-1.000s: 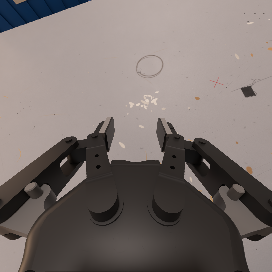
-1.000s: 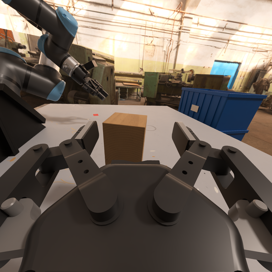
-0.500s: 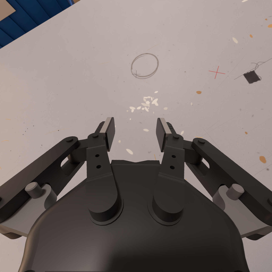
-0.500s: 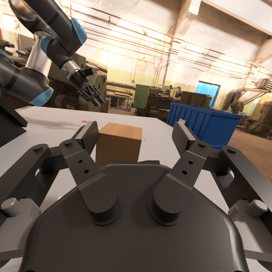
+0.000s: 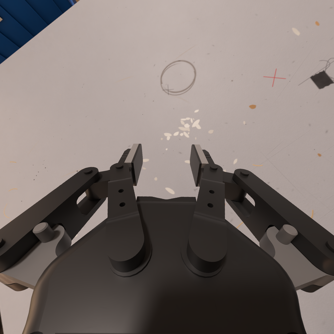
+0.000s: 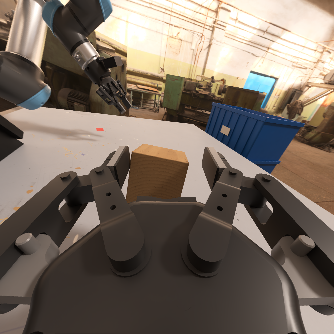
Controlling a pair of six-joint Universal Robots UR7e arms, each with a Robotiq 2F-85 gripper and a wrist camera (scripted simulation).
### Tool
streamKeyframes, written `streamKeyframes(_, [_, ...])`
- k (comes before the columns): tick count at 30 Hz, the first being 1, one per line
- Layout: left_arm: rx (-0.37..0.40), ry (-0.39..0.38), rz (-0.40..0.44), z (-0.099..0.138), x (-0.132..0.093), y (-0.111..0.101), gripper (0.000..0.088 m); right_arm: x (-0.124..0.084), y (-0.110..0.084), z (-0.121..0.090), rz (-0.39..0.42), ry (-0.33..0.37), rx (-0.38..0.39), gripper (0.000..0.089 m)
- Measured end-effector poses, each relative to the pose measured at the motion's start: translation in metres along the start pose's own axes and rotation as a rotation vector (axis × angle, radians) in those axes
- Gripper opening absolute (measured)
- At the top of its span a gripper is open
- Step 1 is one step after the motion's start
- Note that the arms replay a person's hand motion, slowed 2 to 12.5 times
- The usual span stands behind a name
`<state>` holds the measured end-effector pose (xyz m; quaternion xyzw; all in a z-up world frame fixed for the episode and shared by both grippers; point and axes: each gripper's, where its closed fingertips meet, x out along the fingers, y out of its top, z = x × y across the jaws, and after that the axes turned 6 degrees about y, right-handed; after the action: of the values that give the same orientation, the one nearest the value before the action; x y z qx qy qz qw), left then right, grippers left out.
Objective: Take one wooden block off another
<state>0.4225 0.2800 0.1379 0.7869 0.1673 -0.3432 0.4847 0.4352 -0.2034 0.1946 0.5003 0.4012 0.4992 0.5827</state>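
Observation:
A light wooden block (image 6: 157, 173) stands between the fingers of my right gripper (image 6: 166, 159). Its top and front face show; its lower part is hidden behind the gripper body, so I cannot see what it rests on. The left pad (image 6: 121, 162) is against the block's left side. The right pad (image 6: 209, 166) stands a little apart from its right side. My left gripper (image 5: 166, 159) is open and empty, hanging above the grey table (image 5: 90, 90). It also shows far off in the right wrist view (image 6: 115, 97), above the table's far side. No block shows in the left wrist view.
A blue bin (image 6: 253, 130) stands past the table's right edge and shows at the top left of the left wrist view (image 5: 18, 27). A black base (image 6: 9, 139) is at the left. The tabletop bears a pencil circle (image 5: 178, 77), a red cross (image 5: 274, 77) and a black patch (image 5: 321, 82).
My right gripper's fingers have narrowed around the block, the left pad now touching it, and the view has tilted. The left gripper has drifted over the table, still open.

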Motion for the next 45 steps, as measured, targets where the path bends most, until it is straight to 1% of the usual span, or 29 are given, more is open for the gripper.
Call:
streamKeyframes(3, [0.016,0.006,-0.02,-0.006,0.003,-0.002,0.0465,0.002,0.002,0.002,-0.011,-0.043,-0.028,0.0714])
streamKeyframes(7, [0.038,0.008,-0.051,-0.013,0.008,-0.005,0.0456,0.005,0.003,0.003,-0.02,-0.091,-0.083,0.0786])
streamKeyframes(9, [0.051,0.005,-0.069,-0.016,0.011,-0.007,0.0449,0.006,0.001,0.003,-0.042,-0.105,-0.098,0.0809])
streamKeyframes(12, [0.073,-0.004,-0.098,-0.02,0.015,-0.009,0.0445,0.01,-0.007,0.001,-0.099,-0.101,-0.102,0.0828])
streamKeyframes(16, [0.096,-0.03,-0.13,-0.023,0.02,-0.011,0.0447,0.015,-0.02,-0.002,-0.176,-0.08,-0.084,0.0854])
streamKeyframes(20, [0.115,-0.044,-0.156,-0.027,0.025,-0.012,0.047,0.019,-0.028,-0.005,-0.213,-0.072,-0.074,0.0854])
streamKeyframes(23, [0.131,-0.04,-0.172,-0.029,0.028,-0.012,0.049,0.021,-0.03,-0.005,-0.217,-0.081,-0.078,0.0854])
streamKeyframes(27, [0.153,-0.018,-0.181,-0.03,0.033,-0.011,0.0517,0.022,-0.03,-0.001,-0.204,-0.115,-0.091,0.0854])
streamKeyframes(31, [0.152,0.008,-0.172,-0.029,0.039,-0.007,0.054,0.021,-0.032,0.005,-0.185,-0.142,-0.091,0.0854])
streamKeyframes(35, [0.133,0.022,-0.168,-0.028,0.049,-0.003,0.0551,0.021,-0.037,0.008,-0.177,-0.139,-0.064,0.0853])
streamKeyframes(38, [0.136,0.029,-0.19,-0.027,0.056,-0.003,0.0558,0.022,-0.042,0.009,-0.178,-0.131,-0.045,0.0849])
streamKeyframes(41, [0.159,0.026,-0.229,-0.026,0.063,-0.004,0.0565,0.023,-0.046,0.008,-0.181,-0.118,-0.04,0.0839])
streamKeyframes(45, [0.205,-0.004,-0.279,-0.024,0.072,-0.005,0.0569,0.024,-0.051,0.005,-0.181,-0.097,-0.031,0.0822])
